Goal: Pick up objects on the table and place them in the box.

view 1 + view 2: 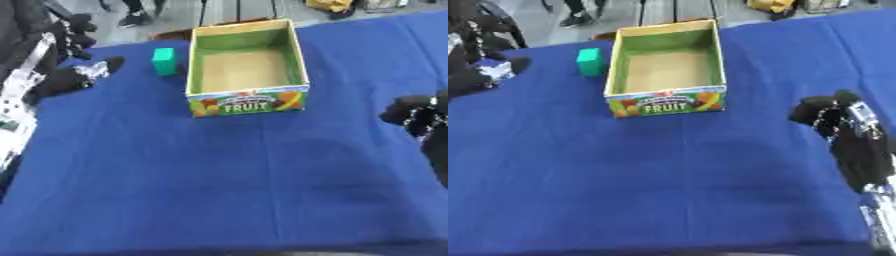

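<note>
A small green block [164, 61] stands upright on the blue tablecloth, just left of the box and apart from it. The cardboard box [248, 102], printed with fruit and the word FRUIT on its front, is open at the top and shows a bare brown floor. My left hand [68, 79] hovers at the table's far left, open, with one finger reaching toward the block and a gap between them. At the right edge my right hand [837, 120] hovers with relaxed fingers, holding nothing, level with the box's front.
The blue cloth [219, 190] covers the whole table in front of the box. Beyond the far edge are a grey floor, chair legs and a person's feet [133, 19]. My left forearm [17, 105] runs along the left edge.
</note>
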